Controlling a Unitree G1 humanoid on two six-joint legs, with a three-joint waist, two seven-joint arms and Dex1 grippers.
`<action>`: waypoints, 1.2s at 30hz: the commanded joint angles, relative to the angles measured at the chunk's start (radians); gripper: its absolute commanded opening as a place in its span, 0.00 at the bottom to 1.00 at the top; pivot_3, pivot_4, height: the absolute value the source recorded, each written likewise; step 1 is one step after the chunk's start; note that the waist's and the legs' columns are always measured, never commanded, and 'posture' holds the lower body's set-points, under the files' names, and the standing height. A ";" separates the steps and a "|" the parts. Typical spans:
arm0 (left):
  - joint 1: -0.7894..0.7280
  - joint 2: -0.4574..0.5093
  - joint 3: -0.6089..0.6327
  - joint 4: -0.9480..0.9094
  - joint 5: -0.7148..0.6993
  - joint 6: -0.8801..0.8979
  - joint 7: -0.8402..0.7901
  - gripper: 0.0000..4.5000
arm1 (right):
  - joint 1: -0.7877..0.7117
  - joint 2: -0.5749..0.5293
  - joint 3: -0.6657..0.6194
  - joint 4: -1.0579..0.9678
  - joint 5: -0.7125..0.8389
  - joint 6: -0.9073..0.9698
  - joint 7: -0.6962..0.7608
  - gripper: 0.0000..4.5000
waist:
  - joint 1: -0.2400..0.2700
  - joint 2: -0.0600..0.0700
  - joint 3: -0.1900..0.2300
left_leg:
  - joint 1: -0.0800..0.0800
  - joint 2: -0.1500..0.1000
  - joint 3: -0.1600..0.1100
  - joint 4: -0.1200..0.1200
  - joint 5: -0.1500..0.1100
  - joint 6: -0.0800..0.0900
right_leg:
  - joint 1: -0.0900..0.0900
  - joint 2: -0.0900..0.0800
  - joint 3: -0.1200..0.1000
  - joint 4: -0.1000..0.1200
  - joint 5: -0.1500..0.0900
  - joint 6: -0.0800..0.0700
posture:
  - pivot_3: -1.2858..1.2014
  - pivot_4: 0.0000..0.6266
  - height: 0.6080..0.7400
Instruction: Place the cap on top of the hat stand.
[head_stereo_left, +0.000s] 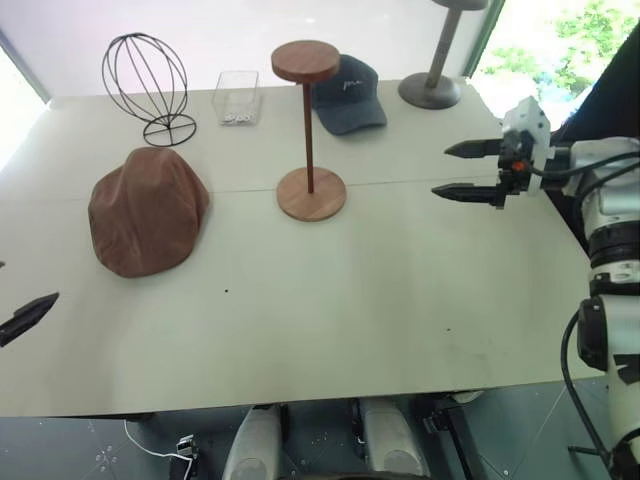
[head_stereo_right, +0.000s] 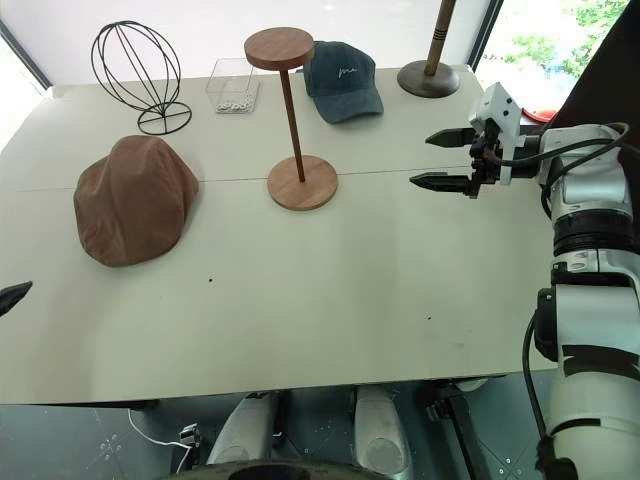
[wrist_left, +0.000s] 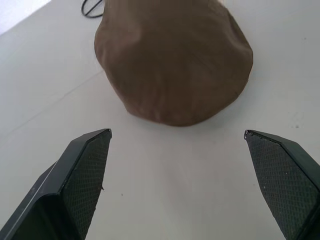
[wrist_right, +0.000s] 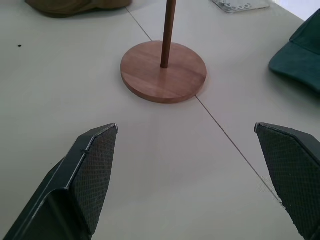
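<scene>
In the left eye view, the cap (head_stereo_left: 148, 211) lies flat at the left of the pale counter (head_stereo_left: 330, 310), well apart from the hat stand (head_stereo_left: 309, 130), which stands upright at upper centre with its top disc bare. Behind the stand lies a dark blue baseball cap (head_stereo_left: 346, 95); a black wire head form (head_stereo_left: 147, 86) and a small clear box (head_stereo_left: 238, 97) sit at the upper left, and a grey stand (head_stereo_left: 437, 60) at the upper right. The right hand (head_stereo_left: 448, 170) hangs at the right edge, its fingers spread and empty.

In the right eye view, a dark tip at the far left edge is probably the left hand (head_stereo_right: 14, 296), though too little shows to be sure.

In the left wrist view, the left hand's fingers stand wide apart, the cap just beyond them, untouched.

In the right wrist view, the spread fingers frame the stand's round base, with nothing held.
</scene>
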 joint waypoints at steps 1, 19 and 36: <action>-0.019 0.011 -0.031 -0.032 -0.008 0.012 0.004 0.99 | -0.021 -0.016 -0.033 -0.101 0.042 0.046 0.021 1.00 | 0.000 0.000 0.000 | 0.000 0.000 0.000 0.000 0.000 0.000 | 0.000 0.000 0.000 0.000 0.000 0.000 | 0.52 0.24 1.00; -0.190 0.037 -0.484 -0.005 0.550 -0.397 0.325 0.99 | 0.223 -0.064 -0.190 -1.045 0.556 0.818 -0.160 1.00 | 0.009 -0.001 -0.001 | 0.003 0.001 0.001 0.002 0.000 0.000 | 0.002 0.001 0.002 0.002 0.001 -0.001 | 0.52 0.24 1.00; -0.331 0.056 -0.805 0.209 0.950 -0.635 0.570 0.99 | 0.257 -0.065 -0.212 -1.162 0.686 0.895 -0.408 1.00 | 0.011 -0.001 -0.001 | 0.004 0.002 0.003 0.002 0.000 0.000 | 0.002 0.001 0.003 0.002 0.002 0.001 | 0.52 0.24 1.00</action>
